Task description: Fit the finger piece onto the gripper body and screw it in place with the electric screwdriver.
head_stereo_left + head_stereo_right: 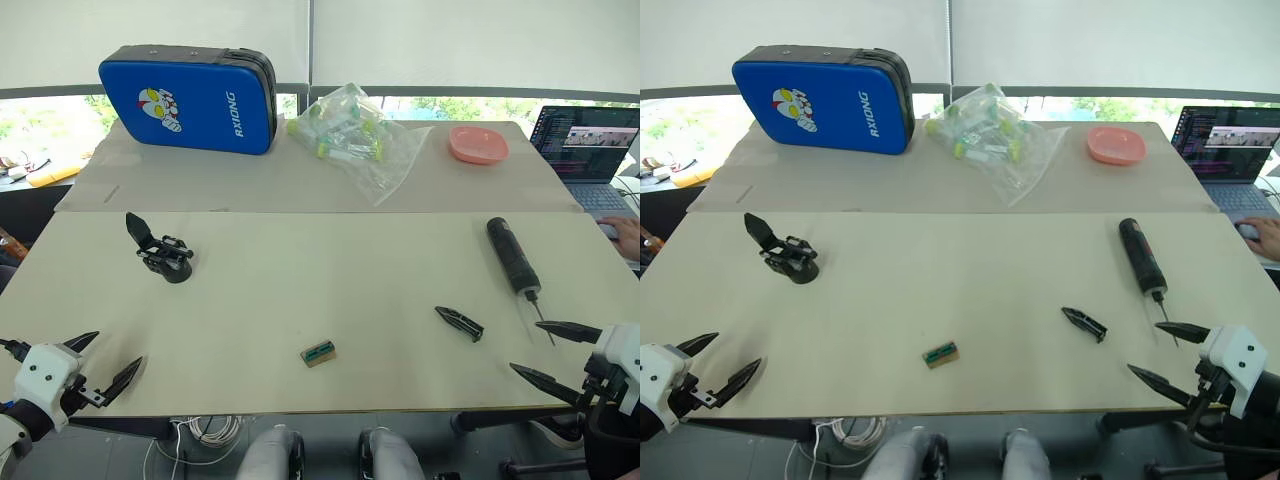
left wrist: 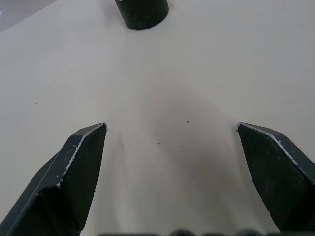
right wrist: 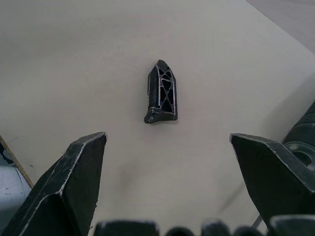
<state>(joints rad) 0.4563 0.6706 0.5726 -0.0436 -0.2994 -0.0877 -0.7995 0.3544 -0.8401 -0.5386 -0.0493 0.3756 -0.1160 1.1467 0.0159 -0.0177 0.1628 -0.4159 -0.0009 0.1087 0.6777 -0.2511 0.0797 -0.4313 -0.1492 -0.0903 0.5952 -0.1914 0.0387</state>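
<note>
Roller blinds are drawn over a bright window behind a wide pale beige table [image 1: 300, 290], on which the parts for the job are laid out well apart. On the robot's left side of the table, the gripper body [image 1: 160, 253], a small black mechanism with a chunky round base and linkages, is seen resting on that base, its single pointed black finger angled up and away toward the far left. On the right side, the electric screwdriver [image 1: 512, 256], a thick matte-black cylinder, is laid flat with its long axis running from far to near; its rounded end is turned to the far edge and its thin metal bit is pointed at the near right corner. Between the screwdriver and the table's middle, the finger piece [image 1: 459, 322], a small flat black plastic wedge with triangular cut-outs, is laid flat, its long axis slanted and its tapered tip turned toward the far left. A small tan-and-green block [image 1: 318, 353] is seen near the front edge.

Both grippers are held low at the near edge with jaws spread wide and nothing between them: the left gripper [image 1: 104, 363] at the left corner, facing the round base, and the right gripper [image 1: 556, 352] at the right corner, facing the finger piece [image 3: 161, 93].

At the back, a blue zip case [image 1: 190, 98], a clear plastic bag of small parts [image 1: 350, 135], a pink dish [image 1: 478, 145] and an open laptop [image 1: 590, 145] are ranged.
</note>
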